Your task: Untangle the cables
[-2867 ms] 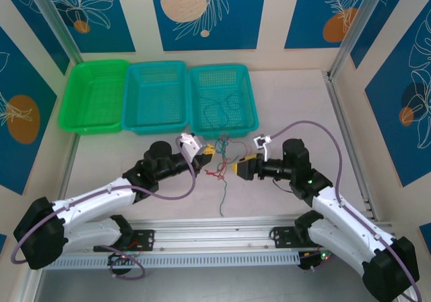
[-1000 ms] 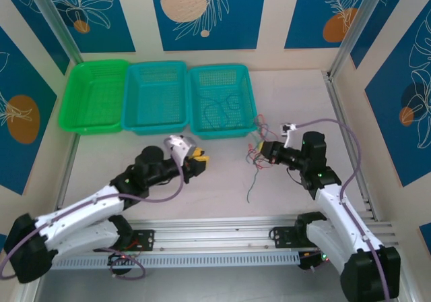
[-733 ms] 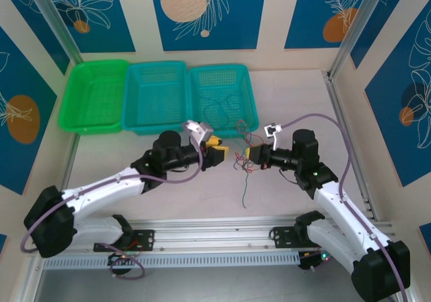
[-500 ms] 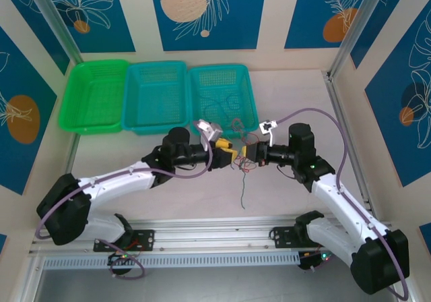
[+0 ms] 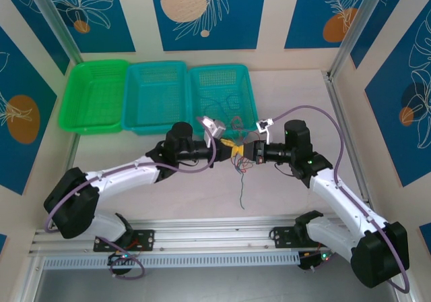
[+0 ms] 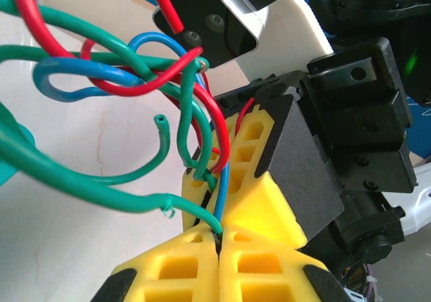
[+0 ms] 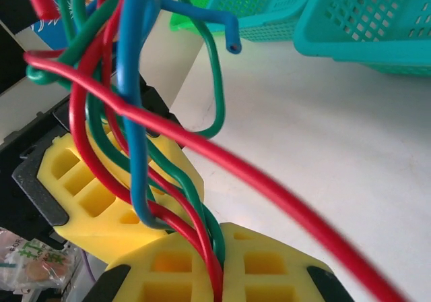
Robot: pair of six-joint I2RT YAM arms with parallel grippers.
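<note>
A knot of thin green, red and blue cables (image 5: 239,159) hangs above the table between both grippers, with one green strand (image 5: 242,191) trailing down toward the near edge. My left gripper (image 5: 229,146) meets it from the left. In the left wrist view its yellow fingers (image 6: 182,261) are shut on a green cable (image 6: 67,180) and a blue one (image 6: 223,194). My right gripper (image 5: 244,152) meets it from the right, shut on red (image 7: 215,268) and green (image 7: 217,238) cables. The two sets of fingertips almost touch.
Three baskets line the back: a green one (image 5: 94,94), a middle teal one (image 5: 156,96) and a right teal one (image 5: 252,100) holding more thin cables (image 5: 219,108). The right basket's near wall is just behind the grippers. An aluminium rail (image 5: 215,238) runs along the near edge.
My left arm has swung right to the knot and its jaws have shut on cables. My right gripper has carried the knot left, toward the centre.
</note>
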